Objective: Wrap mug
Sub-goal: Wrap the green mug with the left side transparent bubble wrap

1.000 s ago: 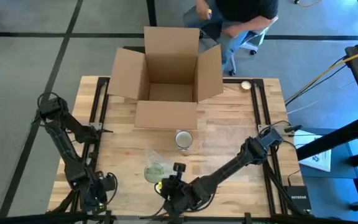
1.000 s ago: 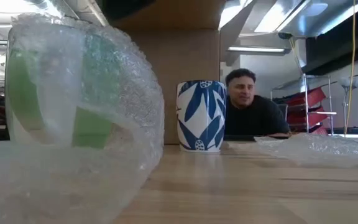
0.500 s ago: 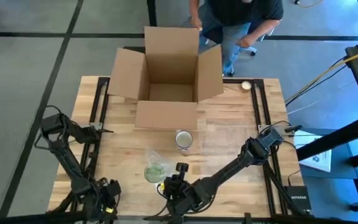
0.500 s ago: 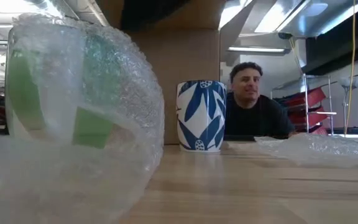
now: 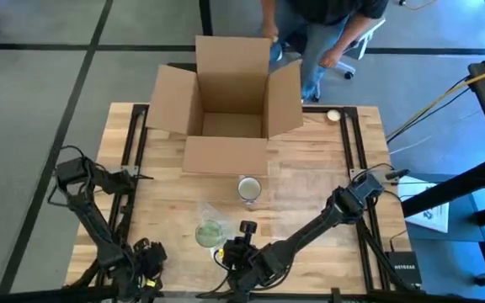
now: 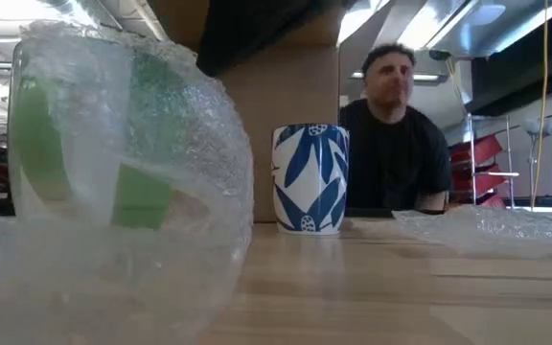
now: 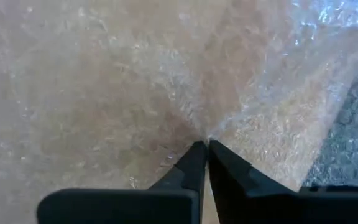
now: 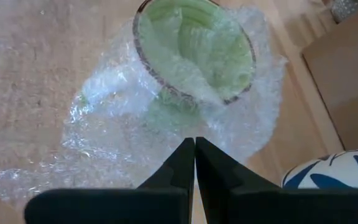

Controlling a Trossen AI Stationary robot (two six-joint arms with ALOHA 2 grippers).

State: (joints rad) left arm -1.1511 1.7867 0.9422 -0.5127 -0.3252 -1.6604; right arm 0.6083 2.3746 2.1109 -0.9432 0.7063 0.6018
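A green mug (image 8: 194,50) stands on the table with clear bubble wrap (image 8: 104,137) round and under it; it also fills the left of the low view as the green mug (image 6: 113,144). My right gripper (image 8: 194,142) is shut above the wrap just beside the mug, near the table's front edge (image 5: 236,252). My left gripper (image 7: 205,144) is shut on the same sheet farther toward the table's left (image 5: 146,263). A blue-and-white mug (image 5: 248,188) stands bare behind the green one. My left gripper pinches the bubble wrap (image 7: 197,124) between its two fingertips, and the sheet puckers toward them. One layer or several, I cannot tell. The wrap around the pinch lies on the table. My right gripper is empty above the wrap (image 8: 185,127) close to the mug's foot; the sheet there lies crumpled on the table.
An open cardboard box (image 5: 226,101) stands at the far side, and a person (image 6: 396,144) is behind it. A second sheet of bubble wrap (image 6: 487,230) lies to the right of the blue-and-white mug. A small round thing (image 5: 333,115) lies at the far right.
My left gripper has shifted a little toward the table's right, and its arm has folded lower. The person behind the box has risen. The mugs have stayed where they were.
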